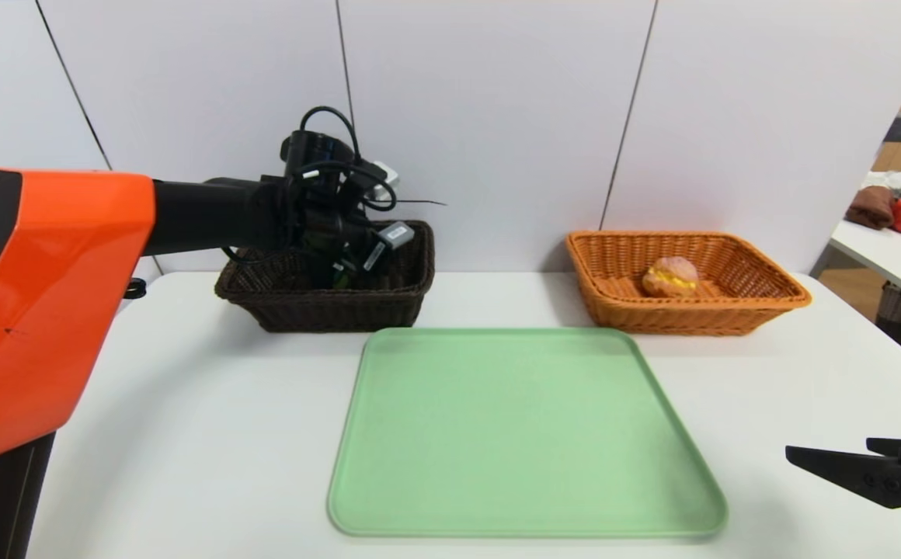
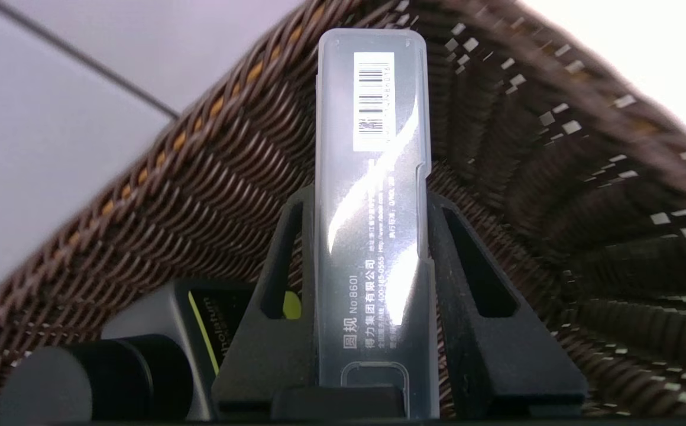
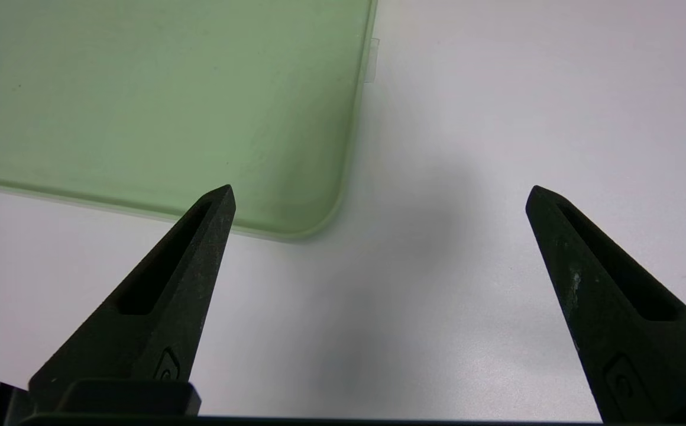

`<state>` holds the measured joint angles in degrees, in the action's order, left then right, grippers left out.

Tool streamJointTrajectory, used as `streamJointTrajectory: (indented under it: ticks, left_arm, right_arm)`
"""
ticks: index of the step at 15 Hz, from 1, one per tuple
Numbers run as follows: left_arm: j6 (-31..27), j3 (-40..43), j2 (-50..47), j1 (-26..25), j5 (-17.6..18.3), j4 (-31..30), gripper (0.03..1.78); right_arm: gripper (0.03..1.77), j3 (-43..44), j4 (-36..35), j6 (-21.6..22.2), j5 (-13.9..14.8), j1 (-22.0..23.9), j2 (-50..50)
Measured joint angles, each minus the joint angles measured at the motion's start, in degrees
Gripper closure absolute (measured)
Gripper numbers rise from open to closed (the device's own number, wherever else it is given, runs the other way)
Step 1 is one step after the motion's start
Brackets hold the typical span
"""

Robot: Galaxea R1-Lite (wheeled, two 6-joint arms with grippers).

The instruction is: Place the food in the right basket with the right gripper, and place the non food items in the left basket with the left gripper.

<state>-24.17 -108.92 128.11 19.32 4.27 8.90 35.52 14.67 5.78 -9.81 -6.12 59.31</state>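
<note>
- Right gripper [image 3: 381,198]: parked open beyond the tray's [image 1: 528,431] near right corner.
- Left gripper [image 2: 372,195]: clamps 1 case [image 2: 372,225] inside the dark basket [image 1: 334,314], presumably for release there.
- Bun [image 1: 669,277]: in the orange basket [image 1: 691,317].

Looking at a white table [image 1: 186,458] — bearing a green tray [image 1: 528,435] at near middle, a dark basket [image 1: 334,310] far left, an orange basket [image 1: 676,318] far right.
</note>
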Motion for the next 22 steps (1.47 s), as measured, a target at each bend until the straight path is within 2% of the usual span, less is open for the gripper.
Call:
streamJointTrajectory:
  ticks: [7,11,14,18,22]
  left_arm:
    - [0.7,0.3,1.8,-0.6,0.2,0.2,1.24]
    - [0.9,0.2,2.2,-0.7,0.2,0.2,0.83]
    - [1.0,0.2,2.2,-0.7,0.2,0.2,0.59]
    - [3.2,-0.8,0.2,0.0,0.2,0.6,0.4]
    - [11.1,-2.7,-3.3,3.6,0.2,5.7,0.28]
  right_arm:
    - [0.1,0.0,0.0,0.0,0.0,0.0,-0.1]
    - [0.1,0.0,0.0,0.1,0.0,0.0,-0.1]
    - [0.1,0.0,0.2,0.1,0.0,0.0,-0.4]
    - [0.1,0.0,0.1,0.1,0.0,0.0,-0.7]
    - [0.1,0.4,-0.2,0.1,0.0,0.0,-0.8]
